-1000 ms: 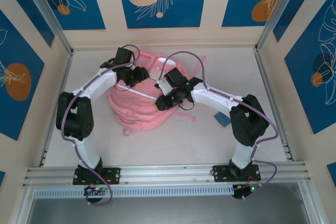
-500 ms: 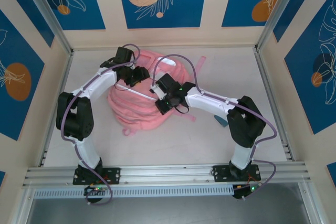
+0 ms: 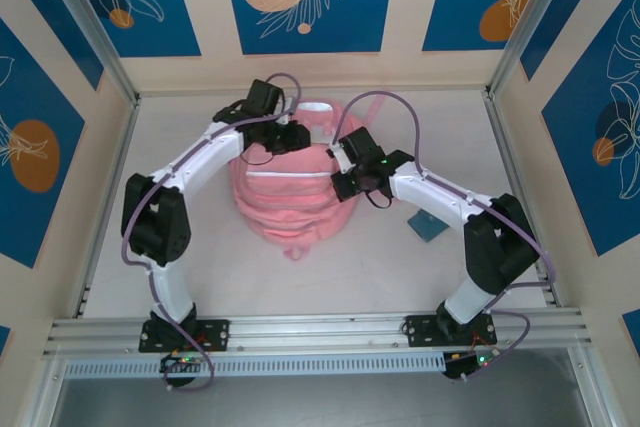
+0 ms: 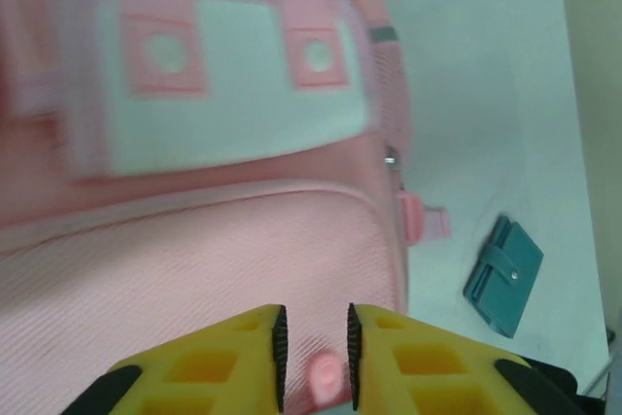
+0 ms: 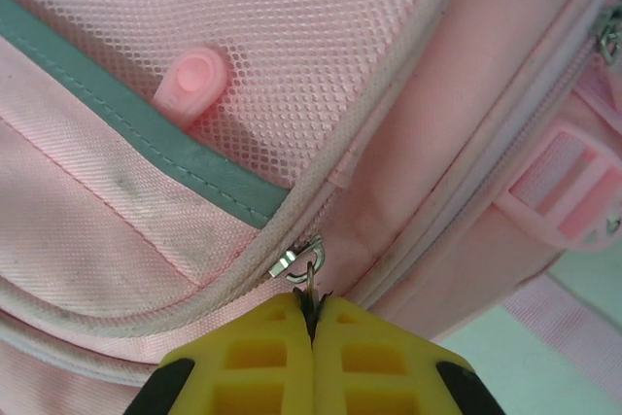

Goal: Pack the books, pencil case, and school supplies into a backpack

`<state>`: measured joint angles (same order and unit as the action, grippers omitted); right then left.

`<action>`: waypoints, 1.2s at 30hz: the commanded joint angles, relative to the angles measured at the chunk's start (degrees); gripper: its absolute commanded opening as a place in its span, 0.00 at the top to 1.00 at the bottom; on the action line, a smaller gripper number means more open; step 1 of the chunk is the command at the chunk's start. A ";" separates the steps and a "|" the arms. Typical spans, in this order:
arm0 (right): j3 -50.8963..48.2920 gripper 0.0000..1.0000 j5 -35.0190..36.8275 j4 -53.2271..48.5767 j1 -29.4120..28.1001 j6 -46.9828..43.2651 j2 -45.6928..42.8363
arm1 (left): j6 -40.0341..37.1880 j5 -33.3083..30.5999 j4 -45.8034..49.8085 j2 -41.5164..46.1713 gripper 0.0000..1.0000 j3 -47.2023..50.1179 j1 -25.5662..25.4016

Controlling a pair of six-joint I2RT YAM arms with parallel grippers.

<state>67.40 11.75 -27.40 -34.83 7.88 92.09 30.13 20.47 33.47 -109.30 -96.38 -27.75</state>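
Observation:
The pink backpack (image 3: 290,202) lies in the middle of the table between my two arms. My left gripper (image 3: 292,139) is over its upper middle. In the left wrist view its jaws (image 4: 314,337) stand a little apart over the pink fabric (image 4: 194,269), with a pink pull tab (image 4: 326,376) between them. My right gripper (image 3: 345,185) is at the backpack's right side. Up close the right gripper (image 5: 311,313) is shut on the metal zip pull (image 5: 296,259), below a mesh pocket (image 5: 321,55). The books and the pencil case are out of view.
A small teal snap pouch (image 3: 427,225) lies on the table right of the backpack, also seen as a teal pouch (image 4: 502,274) from the left wrist. Metal frame rails (image 3: 515,187) border the table on both sides and a wall closes the back.
The backpack has shifted right and turned, and both arms moved with it. My right gripper closed on the zip pull. My left jaws have narrowed.

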 commanded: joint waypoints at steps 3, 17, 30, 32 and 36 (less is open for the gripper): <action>-1.62 1.00 -3.07 0.73 0.63 1.41 -3.82 | -1.97 0.21 4.30 -7.86 0.83 -7.09 -2.84; -10.87 1.00 -18.34 4.78 -5.03 8.01 -9.86 | 5.20 -5.97 4.46 -15.60 1.00 -9.14 -3.61; -13.38 0.70 -18.43 11.18 -8.41 18.46 -12.15 | 5.99 3.57 1.25 -9.29 0.72 -7.97 -2.35; -15.30 0.51 -18.87 10.87 -6.62 20.65 -15.86 | 5.54 3.68 1.19 -6.13 0.66 -6.81 -2.09; -18.43 0.30 -16.46 9.64 -3.69 24.41 -22.99 | 4.70 0.41 2.17 0.12 0.55 -3.09 -2.05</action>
<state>50.39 -4.27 -16.29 -40.29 28.64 73.58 35.53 22.39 35.81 -115.35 -101.27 -30.44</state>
